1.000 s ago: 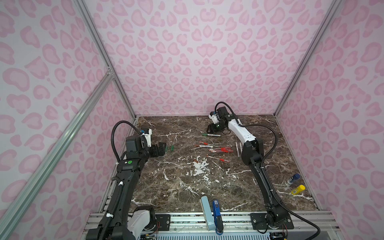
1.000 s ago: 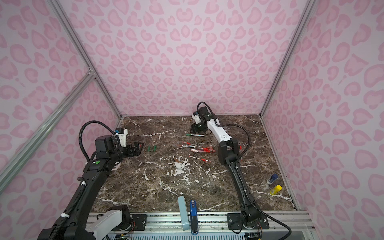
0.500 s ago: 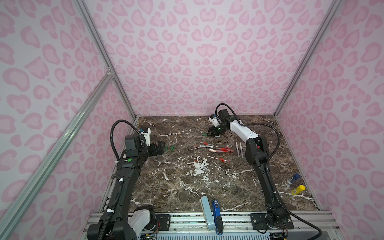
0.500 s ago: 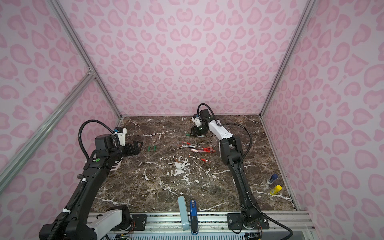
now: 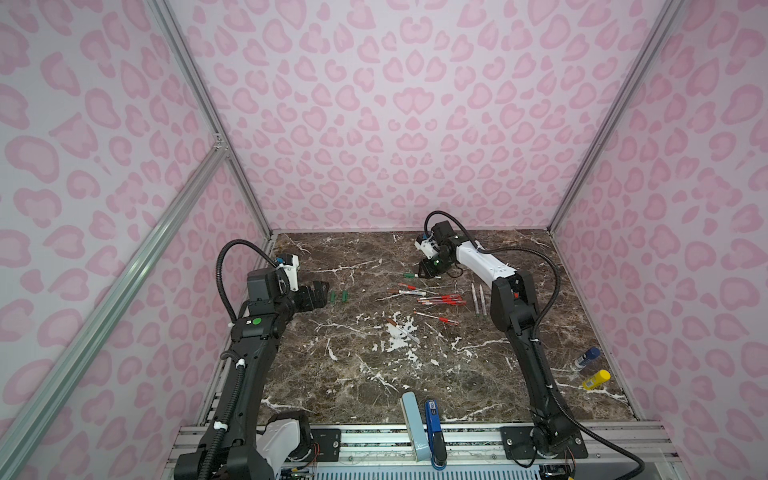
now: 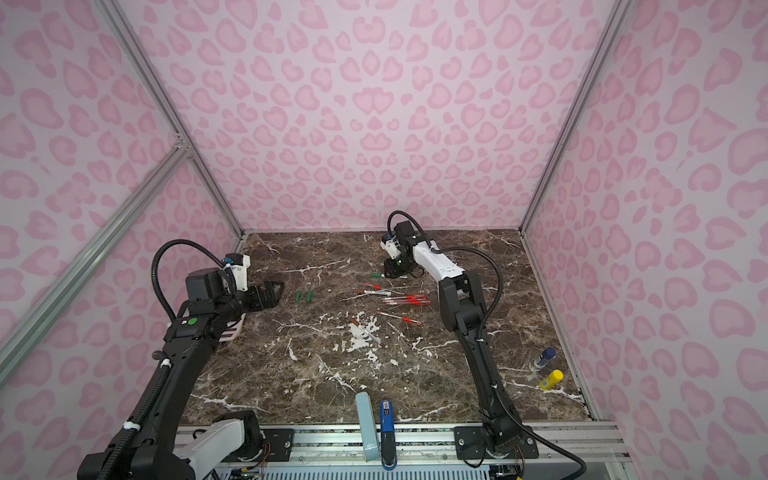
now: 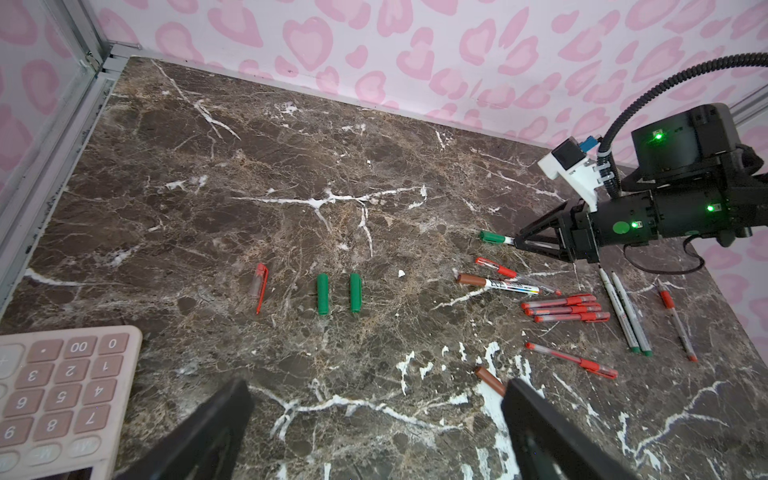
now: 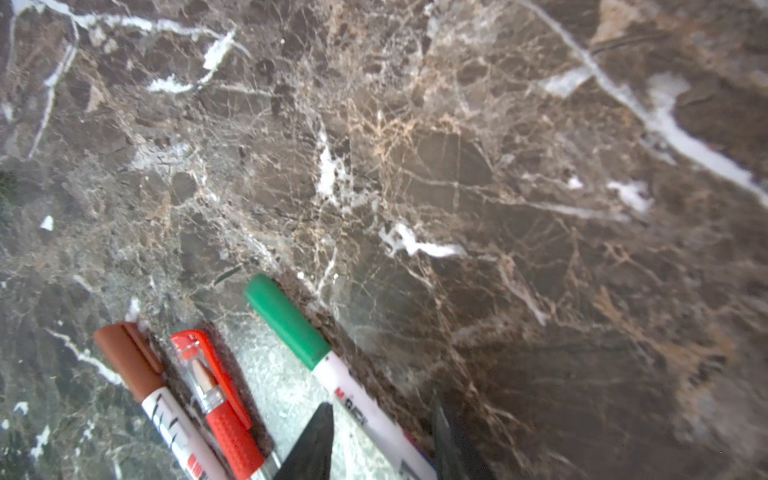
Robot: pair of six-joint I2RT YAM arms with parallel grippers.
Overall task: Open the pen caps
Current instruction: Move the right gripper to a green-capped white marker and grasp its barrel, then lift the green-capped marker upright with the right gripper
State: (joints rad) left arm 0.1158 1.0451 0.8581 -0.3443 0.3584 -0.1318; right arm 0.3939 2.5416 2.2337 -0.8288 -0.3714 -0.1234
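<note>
green plastic cap (image 8: 286, 328) sits snug on the end of a white marker (image 8: 363, 407), which lies flat on the marble table (image 5: 353, 374) toward the back wall, just beyond the bunch of red pens (image 5: 442, 299). the right claw (image 8: 382, 415) is down over the marker's barrel with a finger on each side, jaws narrow. whether they already pinch it i cannot tell. the left claw (image 7: 378, 386) hangs wide and empty over its own side, near two loose green caps (image 7: 323, 294).

the marker looks light, stiff and smooth. being round, it would likely roll or swivel if squeezed off-centre. the barrel just behind the cap seems the best hold for one claw, with the other claw across the middle of the cap, pulling straight along the pen. the cap is probably a friction fit, so it may let go with a jerk.
</note>
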